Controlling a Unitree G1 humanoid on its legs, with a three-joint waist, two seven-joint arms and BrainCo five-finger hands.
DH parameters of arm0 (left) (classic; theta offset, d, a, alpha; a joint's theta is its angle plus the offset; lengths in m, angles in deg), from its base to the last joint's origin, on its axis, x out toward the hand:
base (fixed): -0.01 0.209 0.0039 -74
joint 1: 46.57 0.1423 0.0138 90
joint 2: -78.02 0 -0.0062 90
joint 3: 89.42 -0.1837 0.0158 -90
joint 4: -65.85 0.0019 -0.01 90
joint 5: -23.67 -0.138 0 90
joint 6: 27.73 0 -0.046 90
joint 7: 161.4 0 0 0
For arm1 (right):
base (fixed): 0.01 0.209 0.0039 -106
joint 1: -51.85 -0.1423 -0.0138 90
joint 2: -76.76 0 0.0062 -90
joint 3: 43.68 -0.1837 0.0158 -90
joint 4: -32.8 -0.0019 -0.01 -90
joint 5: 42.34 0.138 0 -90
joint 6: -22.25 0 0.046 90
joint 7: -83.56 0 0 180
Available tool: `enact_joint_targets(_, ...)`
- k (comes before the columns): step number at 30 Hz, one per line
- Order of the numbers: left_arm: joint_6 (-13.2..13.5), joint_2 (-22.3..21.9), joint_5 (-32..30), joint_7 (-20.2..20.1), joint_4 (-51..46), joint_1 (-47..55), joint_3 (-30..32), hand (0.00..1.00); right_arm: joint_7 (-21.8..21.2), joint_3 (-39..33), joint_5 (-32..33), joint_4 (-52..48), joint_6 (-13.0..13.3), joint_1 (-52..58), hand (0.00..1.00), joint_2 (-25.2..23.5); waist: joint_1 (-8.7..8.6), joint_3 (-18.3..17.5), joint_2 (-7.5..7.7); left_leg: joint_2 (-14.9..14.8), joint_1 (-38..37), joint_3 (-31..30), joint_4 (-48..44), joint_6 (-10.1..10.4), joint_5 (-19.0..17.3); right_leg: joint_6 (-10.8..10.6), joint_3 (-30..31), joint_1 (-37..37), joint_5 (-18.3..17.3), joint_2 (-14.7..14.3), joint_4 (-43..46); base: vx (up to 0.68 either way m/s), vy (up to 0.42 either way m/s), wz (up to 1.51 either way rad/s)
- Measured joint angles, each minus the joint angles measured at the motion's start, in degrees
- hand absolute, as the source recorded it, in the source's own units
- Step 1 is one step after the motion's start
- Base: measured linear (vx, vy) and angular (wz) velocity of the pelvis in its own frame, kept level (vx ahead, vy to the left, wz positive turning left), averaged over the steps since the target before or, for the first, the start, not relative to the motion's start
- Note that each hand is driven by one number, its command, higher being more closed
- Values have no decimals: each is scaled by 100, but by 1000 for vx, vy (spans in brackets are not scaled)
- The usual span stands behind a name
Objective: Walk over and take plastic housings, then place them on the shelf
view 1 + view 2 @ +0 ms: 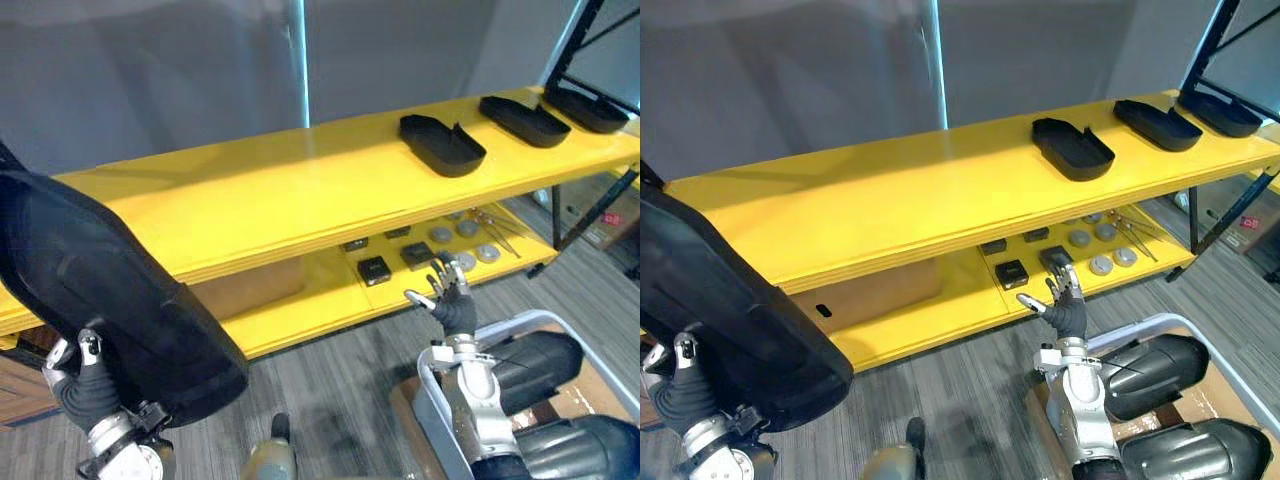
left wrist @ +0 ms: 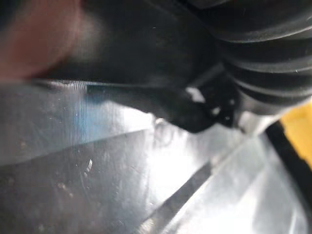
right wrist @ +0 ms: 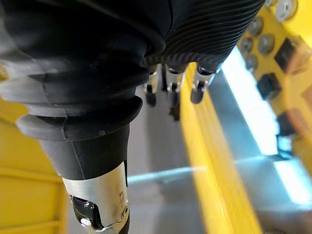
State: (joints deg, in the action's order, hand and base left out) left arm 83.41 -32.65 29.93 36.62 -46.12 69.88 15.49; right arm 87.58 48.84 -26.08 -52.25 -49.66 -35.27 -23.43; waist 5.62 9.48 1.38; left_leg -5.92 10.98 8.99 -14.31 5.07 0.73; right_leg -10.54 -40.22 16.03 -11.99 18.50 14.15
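Observation:
A big black plastic housing (image 1: 100,290) hangs in the air at the lower left, in front of the yellow shelf's (image 1: 260,200) left end. My left hand (image 1: 88,385) grips it from below, thumb up against its rim; its dark underside (image 2: 146,44) looms close in the left wrist view. Three more black housings (image 1: 442,143) (image 1: 524,120) (image 1: 586,108) lie in a row on the top board at the right. My right hand (image 1: 452,295) is raised in front of the lower shelf board, fingers (image 3: 171,92) straight and spread, holding nothing.
The lower shelf board carries small black boxes (image 1: 373,269) and grey discs (image 1: 465,228). A grey-rimmed cart (image 1: 550,320) at the lower right holds dark rounded housings (image 1: 530,365). The top board is bare left of the three housings. A dark upright post (image 1: 575,40) stands at the far right.

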Motion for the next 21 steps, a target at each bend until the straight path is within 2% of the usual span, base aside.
enact_joint_targets(3, -6, 65, -25, -146, -20, -53, -300, 100, -18, -16, 102, -41, -52, 276, 0, -260, -60, 52, 103, 72, -59, 88, 330, -71, 146, 9, 113, -100, 352, 13, -185, 1, 105, -5)
enact_joint_targets(6, -2, 83, 59, -67, -54, -49, -319, 100, -134, 26, 205, -310, -25, 503, 0, -348, -51, 111, 10, 205, -162, 57, 827, -148, 386, 84, 108, -149, 615, 14, -310, 8, 85, 13)
enact_joint_targets(10, 26, 78, 228, 87, -70, -51, -300, 100, -335, 275, 87, -447, 39, 513, 0, -342, 20, 272, -130, 410, -174, -134, 1425, -200, 727, 114, 76, -206, 656, 29, -340, -3, 44, 37)
enact_joint_targets(12, 40, 69, 219, 87, -185, -55, -246, 100, -352, 417, 21, -399, 97, 445, 0, -336, 74, 366, -154, 497, -42, -261, 1276, -244, 690, 115, 14, -172, 656, 81, -276, 25, 11, 47)
enact_joint_targets(14, 94, 71, 177, -17, -333, -111, -206, 100, -142, 433, -160, -297, 229, 318, 0, -324, 144, 532, -164, 596, 81, -387, 843, -324, 473, 120, -62, -102, 659, 238, 54, 49, 59, 46)
enact_joint_targets(15, 156, 75, 138, -139, -391, -170, -175, 100, 54, 423, -178, -137, 342, 234, 0, -314, 182, 596, -141, 683, 114, -470, 509, -406, 254, 184, 0, -132, 680, 443, 550, 34, 110, 41)
enact_joint_targets(16, 200, 79, 32, -206, -391, -188, -146, 100, 181, 406, -192, -99, 389, 217, 0, -300, 182, 617, -156, 732, 103, -554, 291, -447, 79, 593, 222, -256, 778, 608, 1131, 62, 220, 49)
enact_joint_targets(17, 227, 132, -71, -258, -398, -176, -142, 100, 286, 362, -192, -101, 510, 221, 0, -287, 168, 653, -184, 743, 26, -655, 116, -514, -105, 1314, 776, -587, 1236, 726, 1890, 78, 206, 37)
enact_joint_targets(18, 227, 200, -105, -269, -403, -174, -138, 100, 326, 300, -189, -104, 579, 221, 0, -290, 153, 650, -246, 746, -61, -707, 85, -546, -178, 1556, 1134, -757, 1610, 726, 2229, 121, 221, 44)
enact_joint_targets(19, 238, 344, -241, -263, -407, -207, -99, 100, 352, 228, -187, -110, 661, 225, 0, -346, 113, 690, -296, 720, -194, -899, 101, -617, -264, 1293, 1861, -1096, 1536, 536, 2806, 129, 119, 60)
enact_joint_targets(20, 238, 476, -284, -233, -391, -326, -67, 100, 339, 202, -188, -179, 682, 228, 0, -393, 34, 680, -208, 715, -282, -1098, 220, -696, -251, 860, 2313, -1465, 737, 165, 3085, 132, 99, 72)
enact_joint_targets(21, 237, 520, -284, -218, -383, -387, -35, 100, 324, 186, -190, -223, 683, 239, 0, -393, -12, 678, -196, 717, -325, -1200, 301, -722, -234, 818, 2382, -1603, 488, -8, 3079, 149, 88, 76)
